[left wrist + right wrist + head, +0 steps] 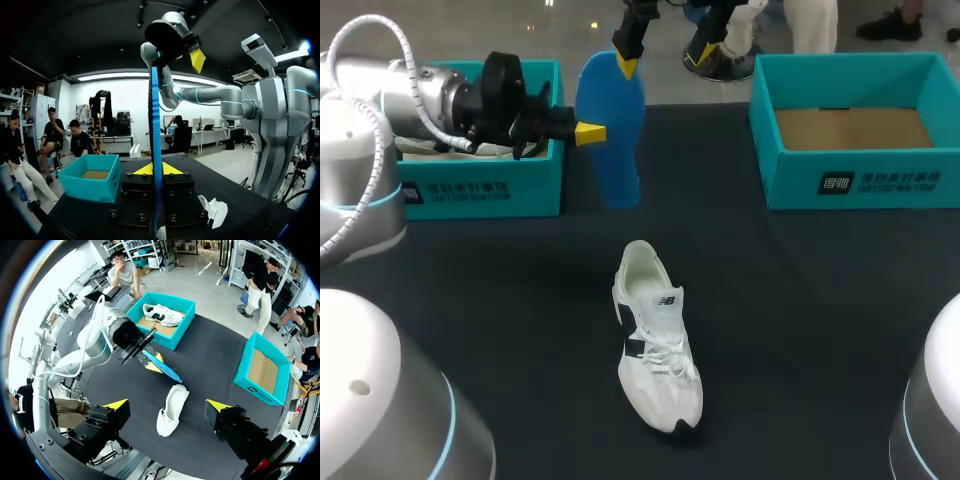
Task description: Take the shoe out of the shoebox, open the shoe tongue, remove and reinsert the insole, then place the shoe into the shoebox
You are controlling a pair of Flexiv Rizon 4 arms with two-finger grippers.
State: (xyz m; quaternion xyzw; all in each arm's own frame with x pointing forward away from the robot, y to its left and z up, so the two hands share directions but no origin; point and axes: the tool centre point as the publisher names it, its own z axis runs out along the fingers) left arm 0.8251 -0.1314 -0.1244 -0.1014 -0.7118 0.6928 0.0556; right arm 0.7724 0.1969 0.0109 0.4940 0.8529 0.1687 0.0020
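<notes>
Lying upright on the table (800, 330) in the lower middle of the head view, the shoe (655, 345) has its toe toward the camera and its mouth facing up. That leaves the opening free to take the insole back, which I judge to be the next step.

Beyond it, at upper centre, the blue insole (612, 140) hangs on end, clear of the table. The left gripper (588, 132) is clamped on the insole's edge from the left, one yellow tip on each face. The left wrist view shows the insole edge-on between them. Held this way, its upper end stays reachable. The right gripper (628, 62) hovers just above that end with its fingers spread wide, gripping nothing, seemingly placed for a handover.

Farthest back, the left box (480, 190) at upper left holds a second shoe (162, 315). The right box (860, 180) at upper right shows its brown floor, well apart from the shoe.
</notes>
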